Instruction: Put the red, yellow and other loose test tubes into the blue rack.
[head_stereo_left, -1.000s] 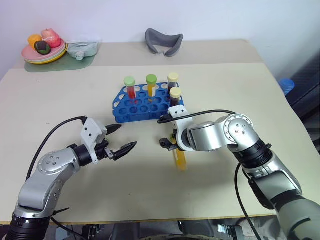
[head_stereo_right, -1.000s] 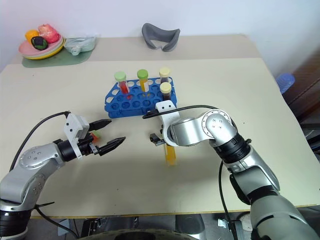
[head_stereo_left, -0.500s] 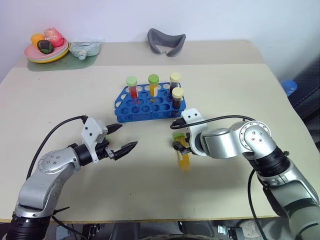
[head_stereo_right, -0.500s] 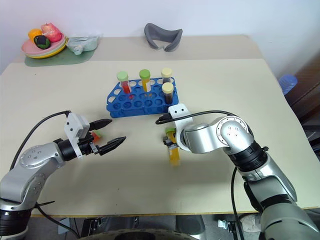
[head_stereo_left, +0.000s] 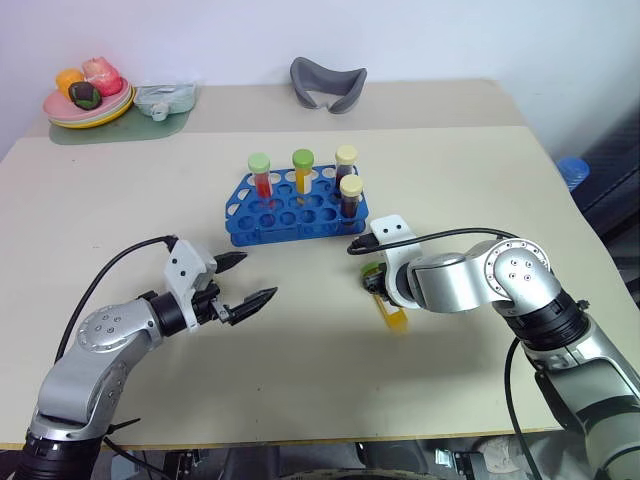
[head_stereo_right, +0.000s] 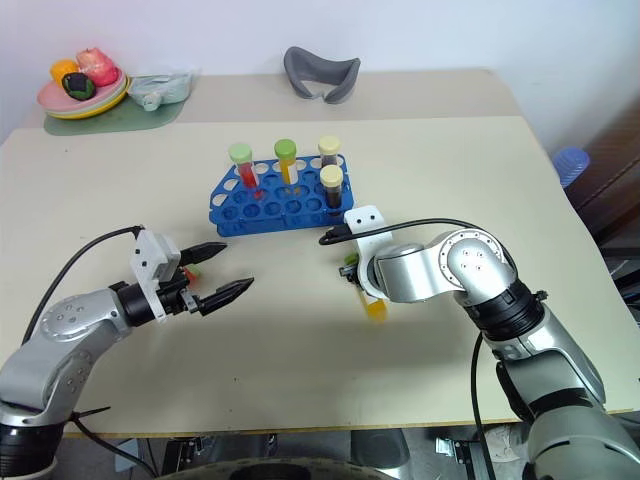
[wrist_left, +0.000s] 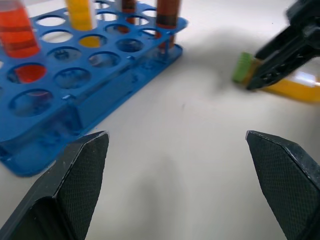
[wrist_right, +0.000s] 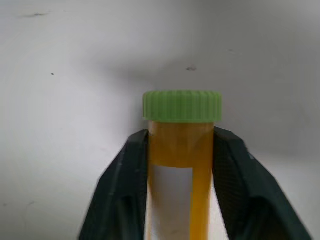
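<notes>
- Right gripper (wrist_right: 181, 165): black fingers (wrist_right: 120, 190) clamped on both sides of a clear plastic tube of yellow liquid with a ribbed green screw cap and white label (wrist_right: 181, 150), gripped just below the cap.
- In the head views that yellow tube (head_stereo_left: 390, 312) lies tilted on the beige tabletop (head_stereo_left: 480, 180), cap end toward the rack, tip pointing toward the near edge; whether it is lifted clear of the surface can't be told.
- Left gripper (head_stereo_left: 246, 279): jaws spread wide, holding nothing, hovering over a loose red tube with a green cap well to the left of the yellow tube and nearer the front edge than the rack.
- Left wrist view: the wide-apart black fingertips (wrist_left: 80, 165) frame the rack's corner and, further off, the right gripper on the yellow tube.
- Bright blue rectangular plastic rack with a grid of round holes (head_stereo_left: 262, 222) sits mid-table, beyond both grippers, just beyond the yellow tube.
- Four tubes stand upright in the rack: red liquid with green cap (head_stereo_left: 260, 172), yellow-orange liquid with green cap (head_stereo_left: 303, 168), dark liquid with cream cap (head_stereo_left: 346, 162) along the far row, and a second dark tube with cream cap (head_stereo_left: 350, 194) one row nearer at the right end.
- Far left corner: plate of toy food (head_stereo_left: 86, 98) on a pale green mat (head_stereo_left: 110, 128), crumpled clear bag (head_stereo_left: 165, 97) beside it.
- Far edge, centre: grey curved padded object (head_stereo_left: 327, 82).
</notes>
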